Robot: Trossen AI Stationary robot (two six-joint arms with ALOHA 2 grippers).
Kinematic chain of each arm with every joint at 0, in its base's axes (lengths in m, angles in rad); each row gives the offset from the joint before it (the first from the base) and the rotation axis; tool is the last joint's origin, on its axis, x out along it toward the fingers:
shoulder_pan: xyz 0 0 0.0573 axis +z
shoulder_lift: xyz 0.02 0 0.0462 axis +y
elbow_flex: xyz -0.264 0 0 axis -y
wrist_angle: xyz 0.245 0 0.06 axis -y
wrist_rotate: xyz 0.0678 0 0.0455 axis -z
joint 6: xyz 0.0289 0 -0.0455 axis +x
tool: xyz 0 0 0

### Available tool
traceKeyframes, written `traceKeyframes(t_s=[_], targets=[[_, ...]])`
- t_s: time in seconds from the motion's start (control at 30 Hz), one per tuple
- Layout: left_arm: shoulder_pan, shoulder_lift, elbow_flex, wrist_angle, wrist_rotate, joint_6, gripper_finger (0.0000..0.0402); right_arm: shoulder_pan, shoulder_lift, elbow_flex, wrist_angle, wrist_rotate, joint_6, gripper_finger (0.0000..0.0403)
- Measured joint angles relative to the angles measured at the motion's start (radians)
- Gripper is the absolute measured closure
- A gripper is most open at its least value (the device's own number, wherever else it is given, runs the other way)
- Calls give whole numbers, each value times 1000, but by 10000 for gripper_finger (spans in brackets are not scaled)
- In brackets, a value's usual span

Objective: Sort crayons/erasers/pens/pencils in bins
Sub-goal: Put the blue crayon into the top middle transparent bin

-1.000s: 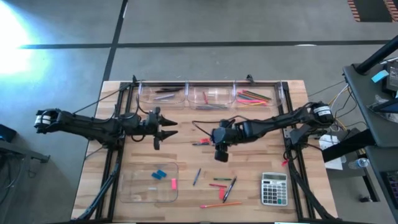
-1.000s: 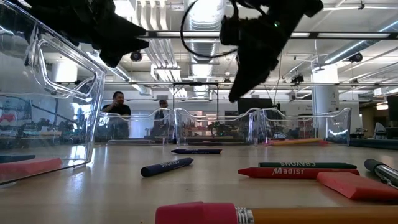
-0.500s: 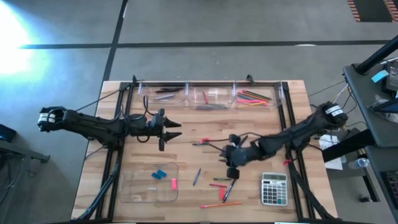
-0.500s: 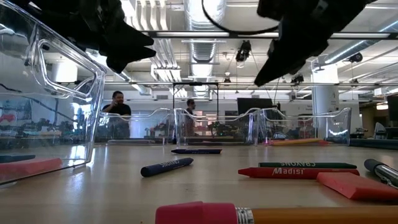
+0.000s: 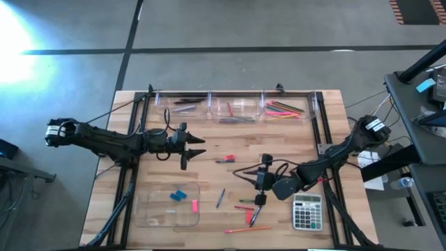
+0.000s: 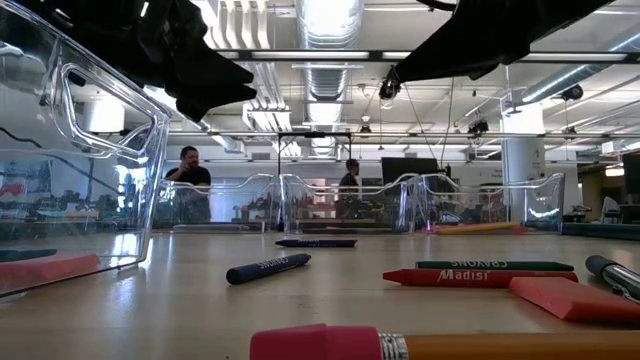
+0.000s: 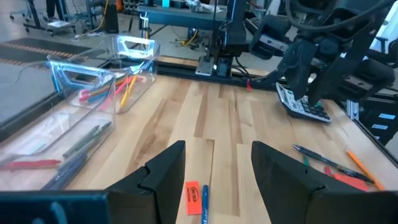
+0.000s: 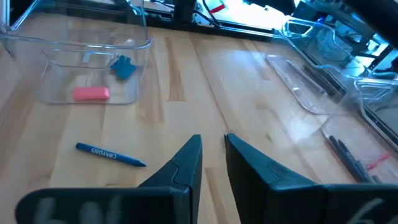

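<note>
My left gripper (image 5: 198, 145) (image 7: 217, 149) hovers open over the table's left middle, pointing right at a short red eraser (image 5: 224, 160) (image 7: 193, 198) lying flat. My right gripper (image 5: 259, 184) (image 8: 213, 140) is empty above the near middle, with only a narrow gap between its fingers. It points left toward a blue crayon (image 8: 112, 154) (image 5: 220, 199). Three clear bins stand in a row at the far edge: pens (image 5: 182, 106), crayons (image 5: 235, 109), pencils (image 5: 286, 108). The shallow tray (image 5: 155, 209) holds two blue erasers (image 5: 178, 194) and a pink eraser (image 5: 194, 205).
Loose pens and crayons (image 5: 252, 206) and an orange pencil (image 5: 240, 229) lie near the front edge, just under my right gripper. A grey calculator (image 5: 306, 211) sits at the near right. Bare wood lies between the bins and the grippers. People stand in the room beyond.
My right gripper has gone from beside the red eraser at the table's middle toward the near and right edges, and has turned to point left. My left gripper has drifted a little toward the right. The red eraser has stayed where it was.
</note>
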Motion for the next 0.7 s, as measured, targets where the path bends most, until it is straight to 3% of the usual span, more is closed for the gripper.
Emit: traceKeyframes(t_s=[0.3, 0.7], targets=[[0, 37, 52, -23, 47, -17, 231, 0, 1, -7, -4, -5, 43, 346], [-2, 276, 205, -217, 56, 15, 231, -2, 2, -15, -4, -5, 52, 346]])
